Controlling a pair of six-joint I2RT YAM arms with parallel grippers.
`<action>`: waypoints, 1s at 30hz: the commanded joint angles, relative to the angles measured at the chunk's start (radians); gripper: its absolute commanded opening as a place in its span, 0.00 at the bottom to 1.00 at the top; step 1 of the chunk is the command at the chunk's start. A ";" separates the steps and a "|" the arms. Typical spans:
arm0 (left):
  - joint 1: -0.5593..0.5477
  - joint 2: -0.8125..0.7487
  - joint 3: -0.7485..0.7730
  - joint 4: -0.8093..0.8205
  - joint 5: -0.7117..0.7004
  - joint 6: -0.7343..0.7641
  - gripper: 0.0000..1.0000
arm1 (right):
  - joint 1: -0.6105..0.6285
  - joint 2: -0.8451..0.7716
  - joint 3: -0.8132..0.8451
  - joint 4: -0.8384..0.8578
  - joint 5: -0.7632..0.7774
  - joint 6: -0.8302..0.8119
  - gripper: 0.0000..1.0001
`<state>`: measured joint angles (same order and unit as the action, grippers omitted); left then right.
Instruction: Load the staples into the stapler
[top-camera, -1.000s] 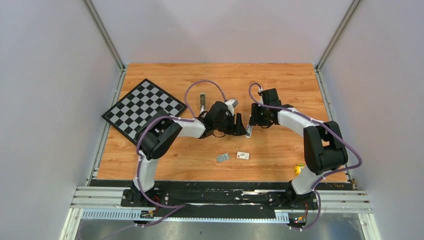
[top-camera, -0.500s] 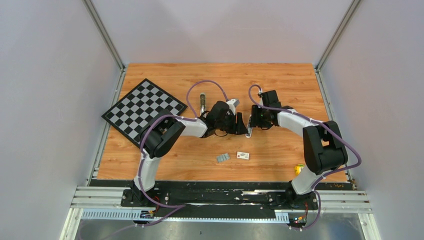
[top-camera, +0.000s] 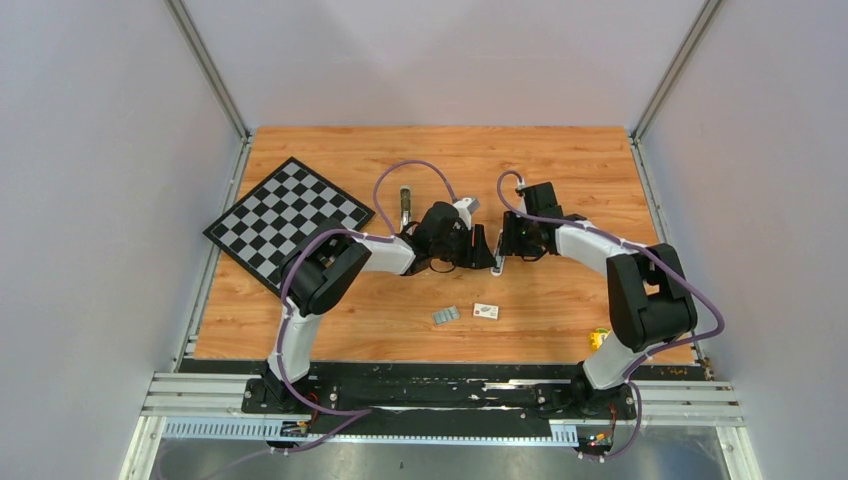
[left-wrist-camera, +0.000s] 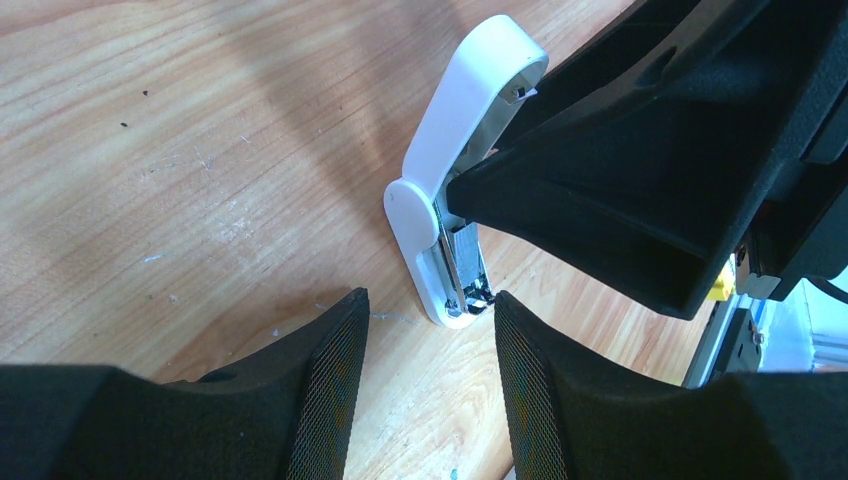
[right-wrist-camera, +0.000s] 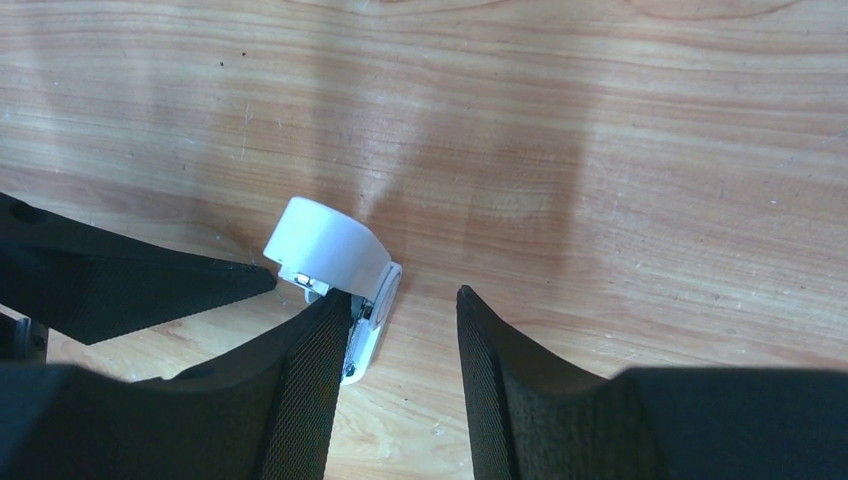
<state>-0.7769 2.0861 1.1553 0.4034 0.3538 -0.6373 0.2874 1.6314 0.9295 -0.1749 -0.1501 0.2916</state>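
The stapler (top-camera: 496, 265) lies mid-table between both grippers, with its white lid (left-wrist-camera: 468, 105) swung up and its metal channel (left-wrist-camera: 458, 262) bared. My left gripper (left-wrist-camera: 428, 298) is open, its right fingertip (left-wrist-camera: 503, 305) just at the stapler's front end and nothing between the pads. My right gripper (right-wrist-camera: 400, 295) is open too. Its left finger (right-wrist-camera: 310, 370) is tucked under the raised lid (right-wrist-camera: 330, 245), against the channel, and its other finger stands apart. A strip of staples (top-camera: 446, 316) lies on the wood nearer the bases, beside a tiny white box (top-camera: 486, 311).
A checkerboard (top-camera: 288, 218) lies at the left of the wooden table (top-camera: 560, 160). A small dark metal object (top-camera: 405, 203) sits behind the left arm. A yellow block (top-camera: 598, 339) rests by the right arm's base. Frame posts stand at the back corners.
My left gripper's jaws have narrowed and edged closer to the stapler's front end. The right gripper has shifted slightly, staying at the open stapler.
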 joint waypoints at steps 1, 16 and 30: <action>-0.007 0.029 0.012 0.006 -0.024 0.002 0.52 | 0.013 -0.029 -0.038 -0.033 0.006 0.004 0.46; -0.007 0.042 0.041 -0.027 -0.035 0.016 0.50 | 0.013 -0.079 -0.018 -0.056 -0.012 0.003 0.46; -0.006 0.080 0.065 -0.016 -0.022 -0.014 0.41 | -0.048 -0.072 0.120 -0.072 -0.104 -0.003 0.38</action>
<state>-0.7769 2.1242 1.2007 0.3969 0.3363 -0.6483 0.2737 1.5219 0.9970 -0.2321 -0.1959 0.2935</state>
